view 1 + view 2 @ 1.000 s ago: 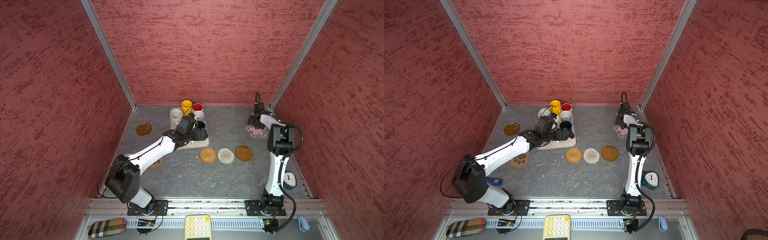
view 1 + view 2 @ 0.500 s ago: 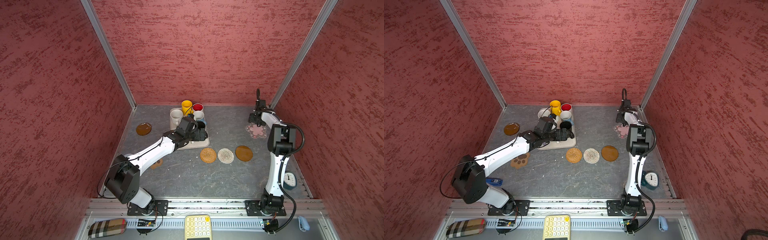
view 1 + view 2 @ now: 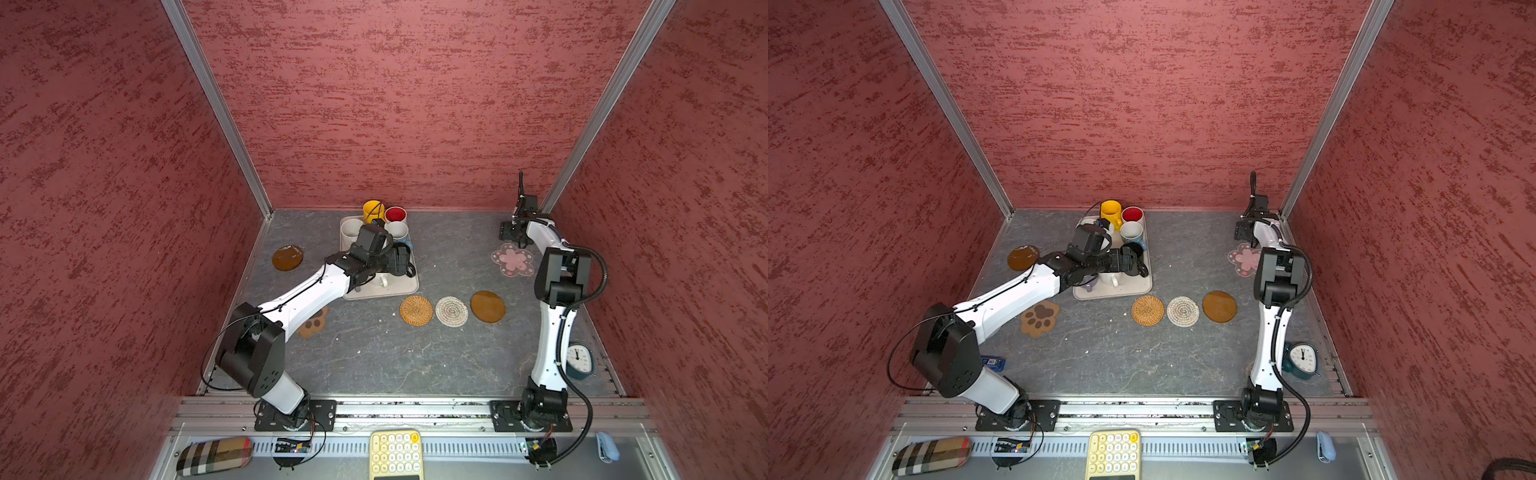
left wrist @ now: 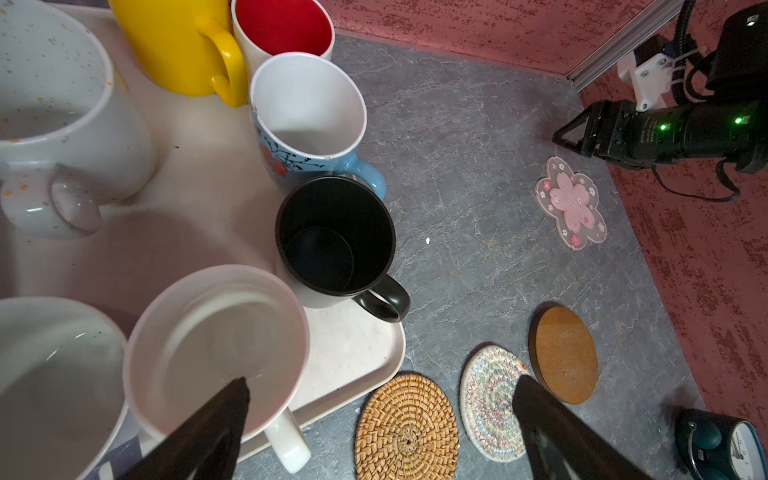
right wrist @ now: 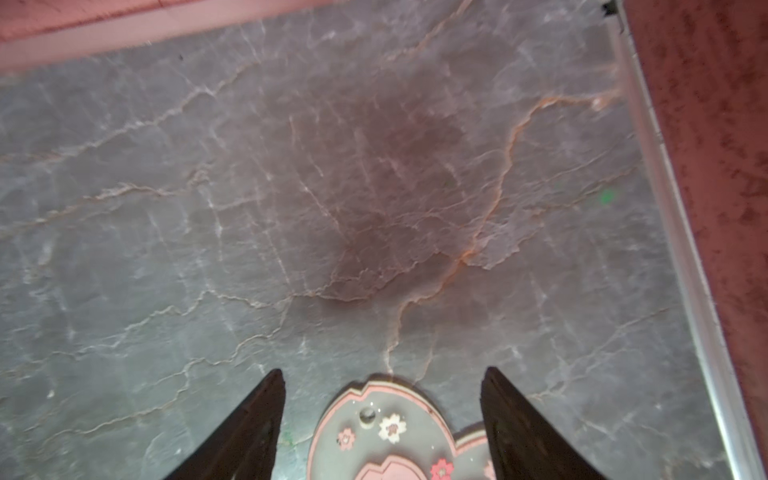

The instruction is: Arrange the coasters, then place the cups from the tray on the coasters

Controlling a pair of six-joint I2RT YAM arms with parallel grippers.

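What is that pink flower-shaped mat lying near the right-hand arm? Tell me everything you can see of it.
The pink flower coaster is a flat, five-petalled blossom shape, seemingly soft plastic: a pink bloom in the middle, a clear-looking border with tiny printed flowers, a pink outline and a small hole in one petal. It lies flat on the grey table near the right wall, with no cup on it. The open right gripper hangs just beyond its edge, apparently not touching.

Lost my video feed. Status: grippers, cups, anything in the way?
Left gripper open, empty, above the cups on the tray. Right gripper open, empty, at flower coaster edge. No cups on coasters. Cups crowded; tight grasp likely.
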